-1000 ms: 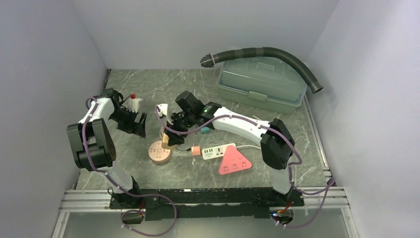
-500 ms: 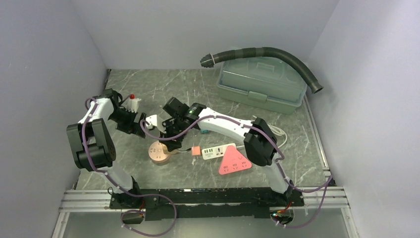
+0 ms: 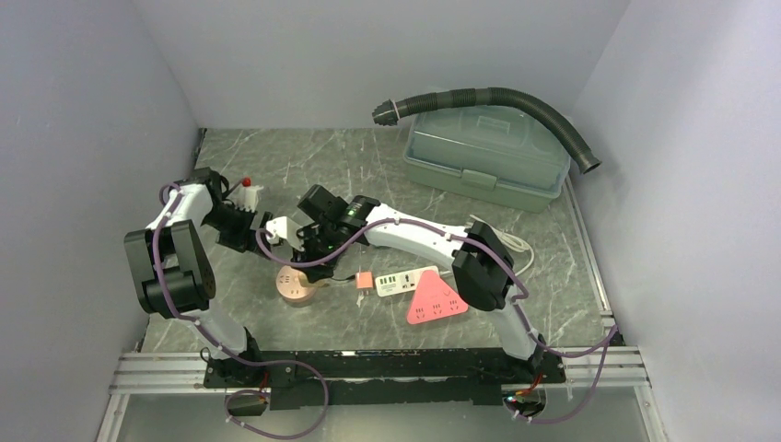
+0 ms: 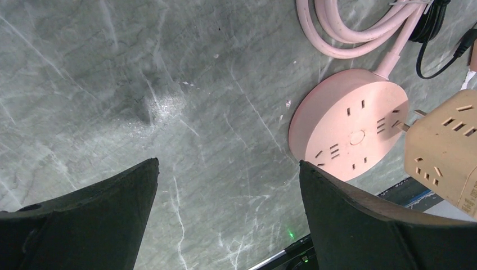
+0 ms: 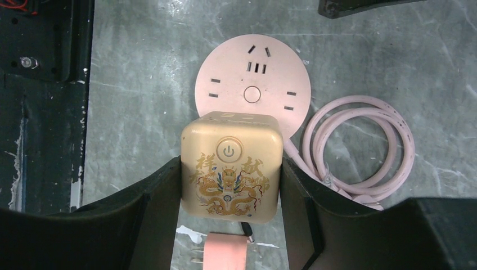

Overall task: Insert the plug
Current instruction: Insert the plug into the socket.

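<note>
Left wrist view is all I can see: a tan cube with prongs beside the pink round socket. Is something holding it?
Observer: Yes, the right gripper is shut on the tan cube, one finger on each side.
Operator: Any markings on it?
Observer: Facing the right wrist camera, a power button and a gold dragon print.
Operator: Other sockets around?
Observer: A white power strip and a red triangular one, to the right of the round socket.
</note>
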You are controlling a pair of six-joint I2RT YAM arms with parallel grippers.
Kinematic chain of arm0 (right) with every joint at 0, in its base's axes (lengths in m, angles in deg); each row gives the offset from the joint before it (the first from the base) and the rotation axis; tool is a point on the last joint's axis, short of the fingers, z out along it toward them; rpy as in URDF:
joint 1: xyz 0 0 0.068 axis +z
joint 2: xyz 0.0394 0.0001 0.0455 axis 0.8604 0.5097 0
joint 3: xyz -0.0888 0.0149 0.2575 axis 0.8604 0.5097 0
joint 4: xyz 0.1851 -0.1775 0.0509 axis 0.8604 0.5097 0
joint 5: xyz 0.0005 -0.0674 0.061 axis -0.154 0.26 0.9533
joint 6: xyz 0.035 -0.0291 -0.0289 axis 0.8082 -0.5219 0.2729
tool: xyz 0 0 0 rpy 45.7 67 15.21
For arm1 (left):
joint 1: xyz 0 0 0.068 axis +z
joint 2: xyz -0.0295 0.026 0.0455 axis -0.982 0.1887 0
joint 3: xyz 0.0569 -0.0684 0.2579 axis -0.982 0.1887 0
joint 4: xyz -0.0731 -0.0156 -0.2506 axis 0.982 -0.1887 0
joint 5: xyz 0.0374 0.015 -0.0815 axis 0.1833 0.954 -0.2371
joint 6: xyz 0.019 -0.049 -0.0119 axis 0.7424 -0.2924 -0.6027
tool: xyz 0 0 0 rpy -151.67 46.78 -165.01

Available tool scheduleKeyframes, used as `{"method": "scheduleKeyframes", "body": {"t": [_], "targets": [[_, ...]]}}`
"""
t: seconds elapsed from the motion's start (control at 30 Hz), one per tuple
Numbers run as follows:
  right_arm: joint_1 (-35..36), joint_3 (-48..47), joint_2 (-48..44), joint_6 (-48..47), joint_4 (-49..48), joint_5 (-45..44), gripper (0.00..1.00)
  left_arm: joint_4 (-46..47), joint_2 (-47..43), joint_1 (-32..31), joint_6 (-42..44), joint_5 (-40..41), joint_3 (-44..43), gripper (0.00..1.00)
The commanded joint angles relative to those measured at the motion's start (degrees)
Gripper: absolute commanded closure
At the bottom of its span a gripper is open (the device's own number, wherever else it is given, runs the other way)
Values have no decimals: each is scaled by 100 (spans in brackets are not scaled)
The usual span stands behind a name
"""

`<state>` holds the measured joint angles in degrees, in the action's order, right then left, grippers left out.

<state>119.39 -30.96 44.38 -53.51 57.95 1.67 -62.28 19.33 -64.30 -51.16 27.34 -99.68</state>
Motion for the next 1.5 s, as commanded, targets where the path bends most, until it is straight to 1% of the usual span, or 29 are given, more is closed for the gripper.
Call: {"method": "scheduleKeyframes", "body": {"t": [0.0,0.3,0.87,1.17,1.47], "targets": [[-8,-188,-67,75,-361,-82,100,-52,-250,28,-37,-152,19,0],[-4,-210,39,134,-498,-78,100,-12,-295,29,-44,-125,73,0],[26,-285,223,178,-433,-12,100,30,-290,24,-81,-79,39,0],[69,-76,55,128,-319,-57,100,55,-268,33,-107,-41,3,0],[96,-105,-14,164,-249,-121,100,62,-290,35,-125,-21,-1,0]]}}
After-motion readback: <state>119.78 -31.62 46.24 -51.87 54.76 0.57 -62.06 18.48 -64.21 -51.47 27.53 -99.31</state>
